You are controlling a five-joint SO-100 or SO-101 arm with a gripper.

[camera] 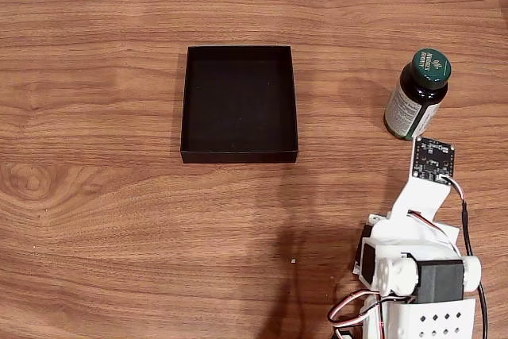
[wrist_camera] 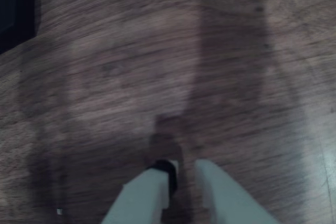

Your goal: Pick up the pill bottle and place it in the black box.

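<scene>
in the fixed view we see the pill bottle (camera: 418, 94) standing on the wooden counter (camera: 95, 196) at the upper right of the frame, its dark green cap (camera: 431, 68) with pale print leaning toward the camera and its white-and-green label facing lower left. the black box (camera: 239, 104) sits above the centre of the frame, well apart from the bottle and to its left, and we see nothing in it. the white arm (camera: 417, 271) occupies the lower right corner, with a small black circuit board (camera: 433, 158) at its upper end, just below the bottle and not touching it. in the wrist view we find the end effector (wrist_camera: 184, 174) rising from the bottom edge over blurred wood grain, its two pale fingers (wrist_camera: 144, 195) only a narrow gap apart and gripping nothing. a dark corner of the box (wrist_camera: 16, 9) shows at the upper left of that view.
</scene>
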